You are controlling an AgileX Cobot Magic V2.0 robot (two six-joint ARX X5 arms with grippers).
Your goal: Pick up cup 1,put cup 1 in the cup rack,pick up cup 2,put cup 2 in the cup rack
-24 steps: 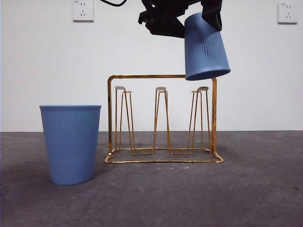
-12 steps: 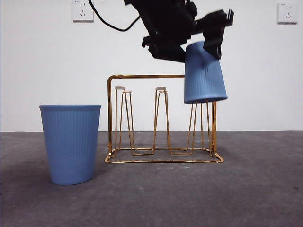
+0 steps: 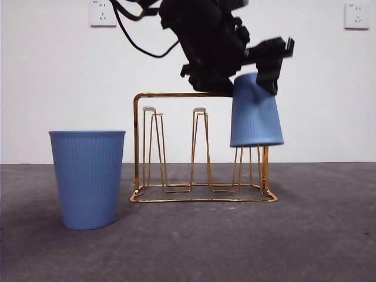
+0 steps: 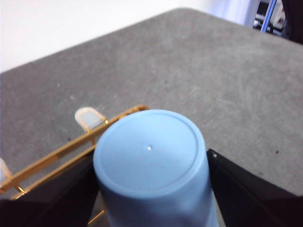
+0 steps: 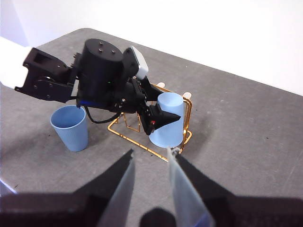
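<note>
My left gripper is shut on an upside-down blue ribbed cup and holds it over the right-hand prongs of the gold wire cup rack. The cup's rim hangs about halfway down those prongs, almost upright. In the left wrist view the cup's flat base sits between my two black jaws, with the rack's bar beside it. A second blue cup stands upright on the table left of the rack. My right gripper is open and empty, high above the table.
The rack's left and middle prongs are bare. The table is dark grey. White wall sockets sit on the back wall. The right wrist view shows the left arm reaching over the rack and the standing cup.
My left gripper has come down with the cup. The cup has turned from tilted to nearly upright and now covers the tops of the right prongs.
</note>
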